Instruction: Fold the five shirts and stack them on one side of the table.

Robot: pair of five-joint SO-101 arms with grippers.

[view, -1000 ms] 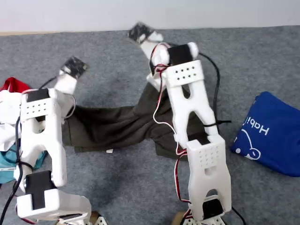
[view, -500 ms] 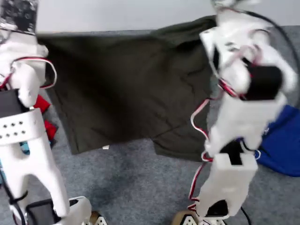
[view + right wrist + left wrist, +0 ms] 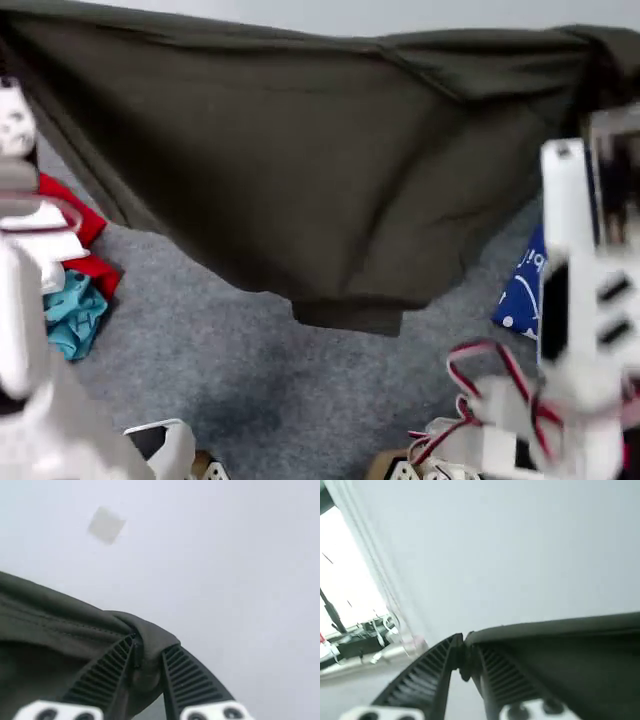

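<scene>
A dark olive shirt [image 3: 300, 170] hangs spread wide in the air across the high view, held up by its two upper corners. My left gripper [image 3: 465, 652] is shut on one corner of the shirt [image 3: 560, 650], pointing at a pale wall. My right gripper [image 3: 145, 655] is shut on the other bunched corner of the shirt [image 3: 60, 630]. In the high view the left arm [image 3: 30, 330] stands at the left edge and the right arm [image 3: 590, 300] at the right edge. A folded blue shirt [image 3: 520, 290] lies on the grey table [image 3: 260, 380] at the right.
A heap of unfolded shirts lies at the left edge: red [image 3: 75, 235], white [image 3: 45, 245] and teal [image 3: 72, 315]. Bare grey carpet shows under the hanging shirt, toward the arm bases [image 3: 160, 450].
Both arms have lifted the olive shirt from the table high into the air and pulled it out wide; it lay crumpled between them one second ago.
</scene>
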